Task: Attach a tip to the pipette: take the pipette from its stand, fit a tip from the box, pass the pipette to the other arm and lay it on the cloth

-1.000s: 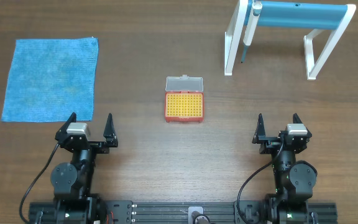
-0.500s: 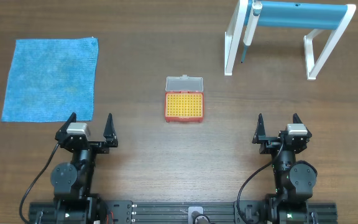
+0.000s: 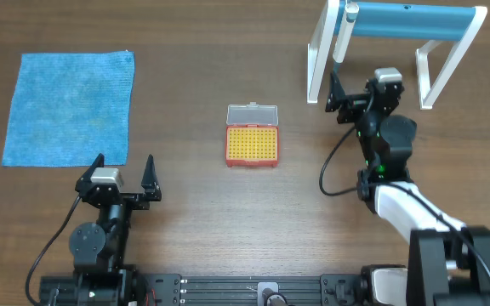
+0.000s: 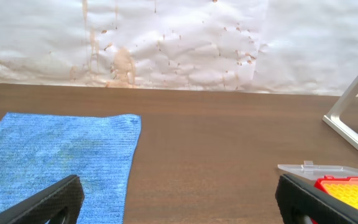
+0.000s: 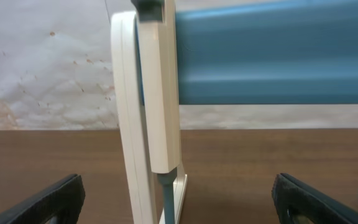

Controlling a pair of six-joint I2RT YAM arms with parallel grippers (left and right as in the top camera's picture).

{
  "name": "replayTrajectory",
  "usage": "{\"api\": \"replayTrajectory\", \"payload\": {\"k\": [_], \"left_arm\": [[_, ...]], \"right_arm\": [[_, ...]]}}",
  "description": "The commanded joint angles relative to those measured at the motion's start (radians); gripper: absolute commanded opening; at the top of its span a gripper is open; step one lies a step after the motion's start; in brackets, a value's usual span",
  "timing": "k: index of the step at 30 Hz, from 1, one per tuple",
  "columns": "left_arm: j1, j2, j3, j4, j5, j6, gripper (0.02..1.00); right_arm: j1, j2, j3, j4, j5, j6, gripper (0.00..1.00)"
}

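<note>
The white-and-grey pipette [image 3: 340,42] hangs from the left end of the blue-barred stand [image 3: 407,21], its thin shaft pointing down. My right gripper [image 3: 354,95] is just in front of it, open and holding nothing. The right wrist view has the pipette [image 5: 163,93] close ahead, centred between the open fingers of the right gripper [image 5: 179,211]. An orange tip box [image 3: 252,144] with yellow tips and its clear lid folded back sits mid-table. The blue cloth [image 3: 71,106] lies at the far left. My left gripper [image 3: 122,170] stands open near the front, in front of the cloth [image 4: 55,162].
The stand's white legs [image 3: 317,59] flank the pipette, one directly beside it [image 5: 126,112]. A leg of the stand [image 4: 353,112] and the tip box [image 4: 347,190] appear in the left wrist view. Bare wooden table lies between the box, the cloth and the arms.
My right arm has swung from its rest position near the front edge up to the stand, bringing its open gripper close to the pipette. The left arm has not moved.
</note>
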State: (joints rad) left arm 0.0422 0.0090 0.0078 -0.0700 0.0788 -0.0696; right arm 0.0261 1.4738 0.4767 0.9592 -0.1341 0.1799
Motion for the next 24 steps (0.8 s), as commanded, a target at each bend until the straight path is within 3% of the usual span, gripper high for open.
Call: {"api": "replayTrajectory", "payload": {"k": [1,7,9,14,16,24], "left_arm": [[-0.003,-0.005,-0.002,-0.005,0.003,-0.005,1.000],[-0.003,-0.005,-0.002,-0.005,0.003,-0.005,1.000],[-0.003,-0.005,-0.002,-0.005,0.003,-0.005,1.000],[-0.003,-0.005,-0.002,-0.005,0.003,-0.005,1.000],[-0.003,-0.005,-0.002,-0.005,0.003,-0.005,1.000],[-0.003,-0.005,-0.002,-0.005,0.003,-0.005,1.000]], "right_arm": [[0.006,0.113,0.126,0.015,0.105,0.029,0.976],[0.018,0.249,0.226,0.011,0.110,0.026,0.976],[0.018,0.251,0.235,0.008,0.177,0.024,0.978],[0.022,0.252,0.257,-0.034,0.175,-0.002,0.982],[0.032,0.259,0.264,-0.035,0.135,-0.002,0.998],[0.038,0.297,0.285,-0.034,0.153,-0.062,0.989]]}}
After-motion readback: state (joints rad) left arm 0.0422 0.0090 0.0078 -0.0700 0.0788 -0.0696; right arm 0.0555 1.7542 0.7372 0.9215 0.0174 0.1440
